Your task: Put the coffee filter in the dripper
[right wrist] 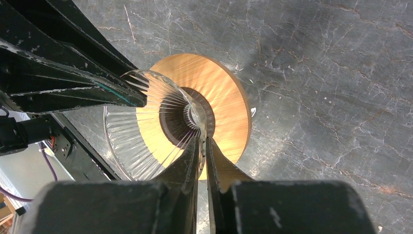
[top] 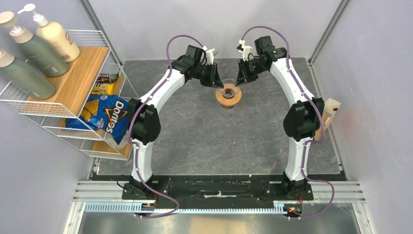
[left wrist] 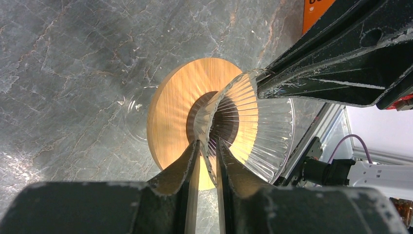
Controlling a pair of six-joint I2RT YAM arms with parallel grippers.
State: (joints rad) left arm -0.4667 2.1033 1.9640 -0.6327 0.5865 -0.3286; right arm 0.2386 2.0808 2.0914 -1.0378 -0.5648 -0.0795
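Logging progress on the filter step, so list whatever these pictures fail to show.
- Inside of the dripper: top external, too small to read.
- The coffee filter's near rim: in the left wrist view hidden by the left pincer, in the right wrist view by the right pincer.
- The wooden object at the right: top external, partly behind the right arm, so it cannot be identified.

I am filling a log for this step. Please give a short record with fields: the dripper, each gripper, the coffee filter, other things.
dripper: far middle of the table, between both arms, open side up, wood ring under the coffee filter
left gripper: shut on the coffee filter's rim
right gripper: shut on the rim, opposite side
coffee filter: visible in all views; the clear ribbed cone held over the dripper
other things: wire shelf at left with bottles, Doritos bag
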